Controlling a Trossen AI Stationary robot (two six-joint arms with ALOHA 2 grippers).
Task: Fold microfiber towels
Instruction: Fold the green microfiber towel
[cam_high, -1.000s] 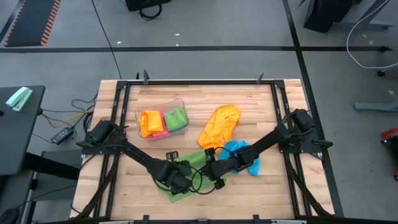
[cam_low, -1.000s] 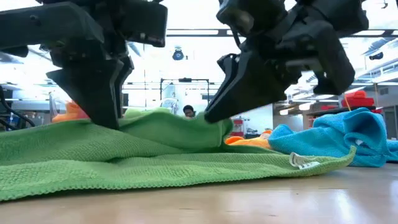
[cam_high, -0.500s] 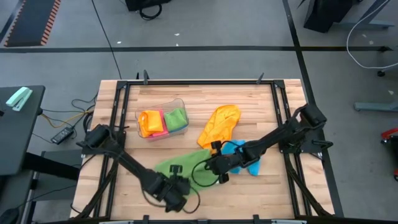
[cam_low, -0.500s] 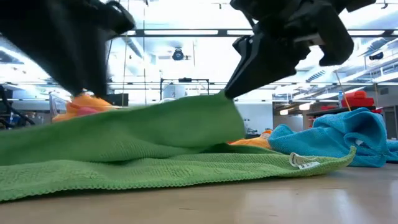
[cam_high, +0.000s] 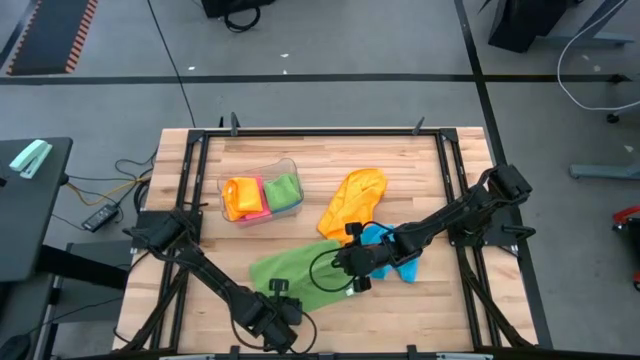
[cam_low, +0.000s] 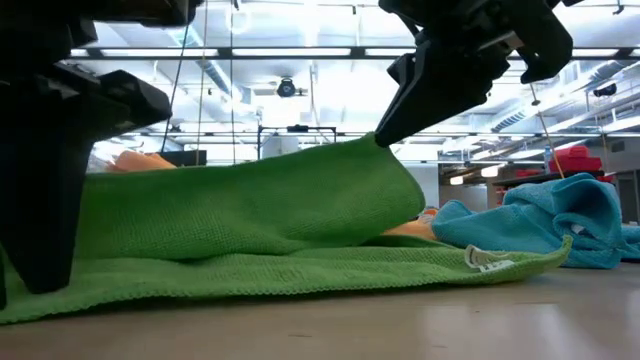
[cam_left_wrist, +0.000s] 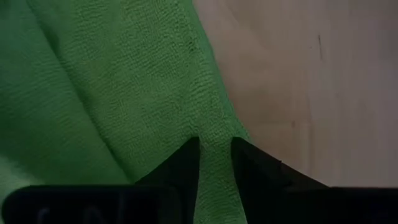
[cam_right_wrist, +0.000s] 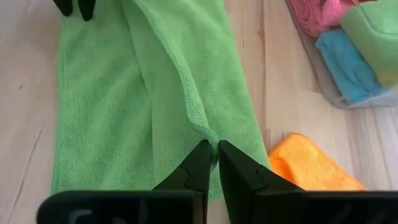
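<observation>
Wooden tabletop (cam_high: 430, 170) is bearing the green towel (cam_high: 290, 272) at six o'clock, the left gripper (cam_left_wrist: 215, 155) still open over it and only the right gripper (cam_right_wrist: 214, 158) pinching its edge, risking slippage and bunching.

Both arms are dark, near-black, built of slim jointed links rising from bulkier base housings at the table's side rails. A thin black cable loops beside the right gripper (cam_high: 352, 283). The left gripper (cam_left_wrist: 215, 163) ends in two matte black, wedge-shaped fingers tapering to narrow tips. No markings are legible.
</observation>
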